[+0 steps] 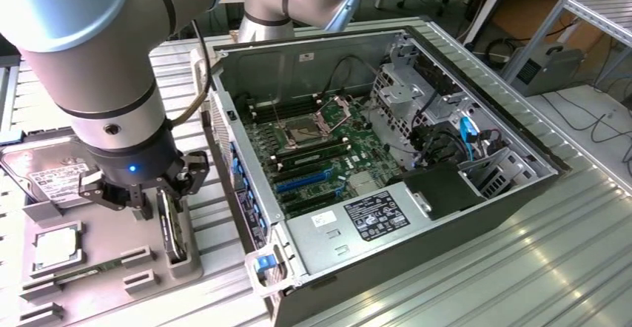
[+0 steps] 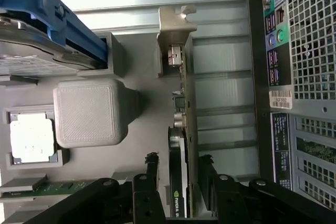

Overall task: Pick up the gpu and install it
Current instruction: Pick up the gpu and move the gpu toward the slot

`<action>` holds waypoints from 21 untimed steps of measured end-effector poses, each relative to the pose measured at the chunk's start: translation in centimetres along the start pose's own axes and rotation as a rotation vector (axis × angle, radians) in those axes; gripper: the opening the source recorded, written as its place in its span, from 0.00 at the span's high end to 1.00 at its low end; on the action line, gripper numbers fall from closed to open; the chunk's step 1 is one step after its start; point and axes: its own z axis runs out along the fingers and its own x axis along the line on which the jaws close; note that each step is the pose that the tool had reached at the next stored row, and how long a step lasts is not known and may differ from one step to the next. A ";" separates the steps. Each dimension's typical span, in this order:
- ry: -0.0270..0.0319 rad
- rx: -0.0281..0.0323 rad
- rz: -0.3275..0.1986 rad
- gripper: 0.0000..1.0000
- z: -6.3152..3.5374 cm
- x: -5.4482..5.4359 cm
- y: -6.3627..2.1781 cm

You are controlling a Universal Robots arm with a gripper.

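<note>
While the arm stands over the parts tray (image 1: 109, 227) at the exterior view's left, its gripper (image 1: 156, 207) hangs low over the gpu (image 1: 175, 234). The card stands on edge in a slot at the tray's near right corner, just beside the open computer case (image 1: 326, 53). The dark fingers reach down on either side of the card's top edge. A hard drive (image 1: 49, 175) lies at the far left of the tray, and a cpu chip (image 1: 56, 245) sits in a pocket nearer the camera. Inside the case the motherboard (image 1: 316, 149) lies exposed. Tray and case rest on a ribbed metal table (image 1: 493, 282).

In the wrist view, the gpu (image 2: 184, 103) appears edge-on, its silver bracket (image 2: 176, 22) at the end away from the gripper (image 2: 178, 174). The fingers (image 2: 152, 169) straddle the card at a moderate width. A visible gap separates each from the card's faces, so nothing is clamped. The cpu chip (image 2: 30, 139) sits in its pocket beyond a grey block (image 2: 89, 114). The case's perforated wall (image 2: 310, 77) runs along the card's other side.
</note>
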 end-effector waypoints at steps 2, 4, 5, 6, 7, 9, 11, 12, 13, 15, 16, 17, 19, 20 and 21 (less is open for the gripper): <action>0.0002 0.0003 0.000 0.56 0.24 0.0 -0.01; -0.0002 -0.0002 0.000 0.56 0.37 0.0 -0.01; -0.0001 -0.0001 0.000 0.56 0.48 0.0 -0.02; 0.0000 0.0000 0.000 0.56 0.55 0.0 -0.02; 0.0002 0.0002 0.000 0.56 0.58 0.0 -0.03; 0.0002 0.0003 0.000 0.56 0.61 0.0 -0.03; 0.0000 0.0001 0.000 0.56 0.68 0.0 -0.03; 0.0001 0.0001 0.000 0.56 0.69 0.0 -0.03; 0.0001 0.0001 0.000 0.56 0.70 0.0 -0.03; 0.0001 0.0001 0.000 0.56 0.71 0.0 -0.03; 0.0000 0.0000 0.000 0.56 0.71 0.0 -0.03; 0.0000 0.0000 0.000 0.56 0.71 0.0 -0.03; 0.0000 0.0001 0.000 0.56 0.70 0.0 -0.03; 0.0001 0.0001 0.000 0.56 0.71 0.0 -0.04; 0.0000 0.0000 0.000 0.56 0.71 0.0 -0.04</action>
